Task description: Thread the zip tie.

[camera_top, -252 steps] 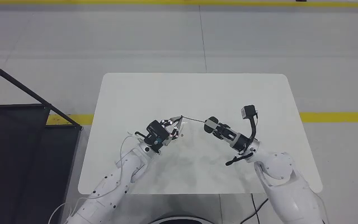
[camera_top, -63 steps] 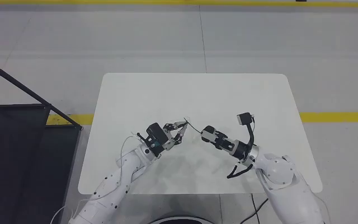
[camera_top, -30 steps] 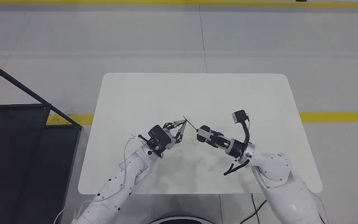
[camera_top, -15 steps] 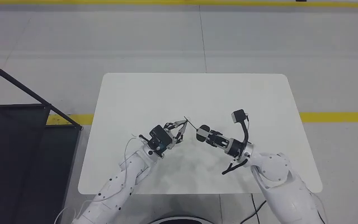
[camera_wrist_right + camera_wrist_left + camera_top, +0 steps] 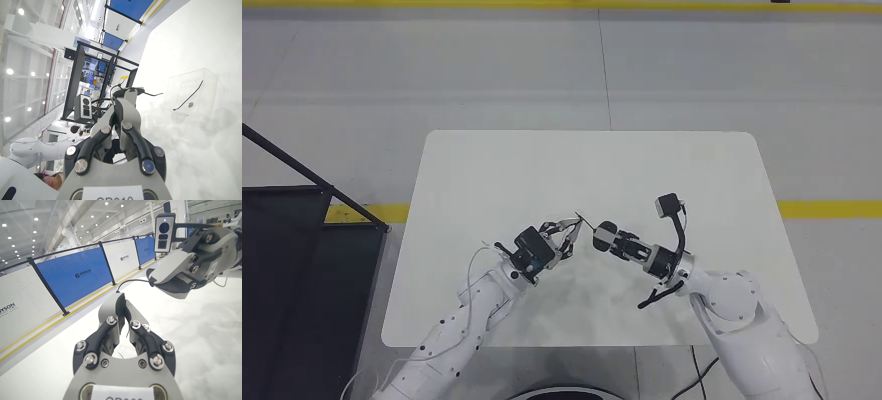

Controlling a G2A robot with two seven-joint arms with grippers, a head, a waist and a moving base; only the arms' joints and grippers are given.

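Note:
The zip tie (image 5: 580, 221) is a thin black strip held above the middle of the white table (image 5: 692, 170). In the left wrist view my left gripper (image 5: 121, 298) is shut on one end of it. From there the zip tie (image 5: 132, 280) arcs across to my right gripper (image 5: 152, 281), which pinches the other end. In the top view the left gripper (image 5: 568, 231) and right gripper (image 5: 596, 236) stand tip to tip, a small gap apart. In the right wrist view the right gripper (image 5: 130, 92) is shut, and a short length of zip tie (image 5: 154, 94) sticks out past its tip.
A dark panel with a black frame (image 5: 302, 270) stands off the table's left edge. In the right wrist view a faint clear box outline (image 5: 191, 79) with a thin black strip (image 5: 189, 97) shows on the table beyond the gripper. Bare tabletop surrounds both arms.
Both grippers have drawn closer together: the right one slid left, the left one edged right. The zip tie between them now spans a shorter gap and bows into an arc.

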